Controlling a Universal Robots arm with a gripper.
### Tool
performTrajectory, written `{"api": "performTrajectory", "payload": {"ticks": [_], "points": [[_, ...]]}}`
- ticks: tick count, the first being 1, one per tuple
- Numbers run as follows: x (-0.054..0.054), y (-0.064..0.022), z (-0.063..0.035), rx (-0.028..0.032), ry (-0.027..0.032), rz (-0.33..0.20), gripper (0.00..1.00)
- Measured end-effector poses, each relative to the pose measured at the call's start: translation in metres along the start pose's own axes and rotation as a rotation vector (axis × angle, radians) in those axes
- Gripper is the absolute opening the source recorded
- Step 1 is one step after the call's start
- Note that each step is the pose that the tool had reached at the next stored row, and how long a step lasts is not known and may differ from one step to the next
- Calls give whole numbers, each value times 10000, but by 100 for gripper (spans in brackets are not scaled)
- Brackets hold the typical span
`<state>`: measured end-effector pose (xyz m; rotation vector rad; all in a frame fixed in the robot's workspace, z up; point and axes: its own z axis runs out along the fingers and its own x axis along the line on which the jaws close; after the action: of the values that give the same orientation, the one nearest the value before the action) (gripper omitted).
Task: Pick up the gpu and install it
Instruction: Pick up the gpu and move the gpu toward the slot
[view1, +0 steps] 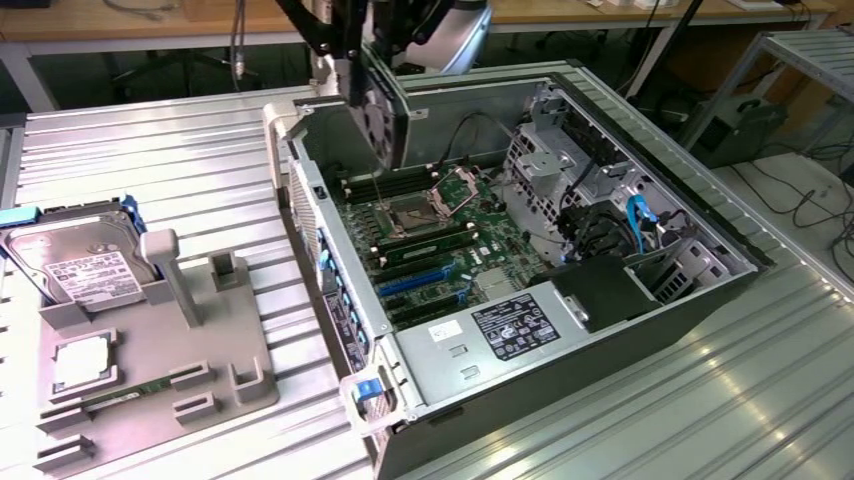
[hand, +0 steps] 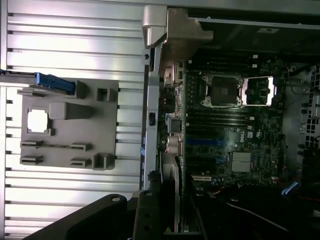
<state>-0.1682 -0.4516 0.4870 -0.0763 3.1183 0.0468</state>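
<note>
The gpu (view1: 380, 113) is a thin dark card hanging on edge from my gripper (view1: 358, 62), which is shut on its upper end. It hovers over the far left part of the open computer case (view1: 707, 235), above the motherboard (view1: 430, 235) and clear of it. The blue expansion slots (view1: 420, 283) lie nearer the case's front, below the CPU socket (view1: 400, 213). In the wrist view the gpu (hand: 172, 192) appears edge-on beyond my gripper (hand: 159, 216), hanging just inside the case wall, with the motherboard (hand: 230, 135) spread beneath.
A grey parts fixture (view1: 147, 375) sits on the ribbed metal table at the exterior view's left, holding a hard drive (view1: 80, 258), a CPU (view1: 83, 362) and a memory stick (view1: 140, 388). Inside the case are drive cages (view1: 567, 160), cables and a power supply (view1: 514, 330).
</note>
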Motion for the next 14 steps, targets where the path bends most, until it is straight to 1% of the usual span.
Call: {"api": "performTrajectory", "payload": {"ticks": [6,8,14], "points": [[-271,-15,60,0,0,-1,27],[-363,-21,100,-1,0,0,27],[-586,-35,219,0,0,-1,27]]}}
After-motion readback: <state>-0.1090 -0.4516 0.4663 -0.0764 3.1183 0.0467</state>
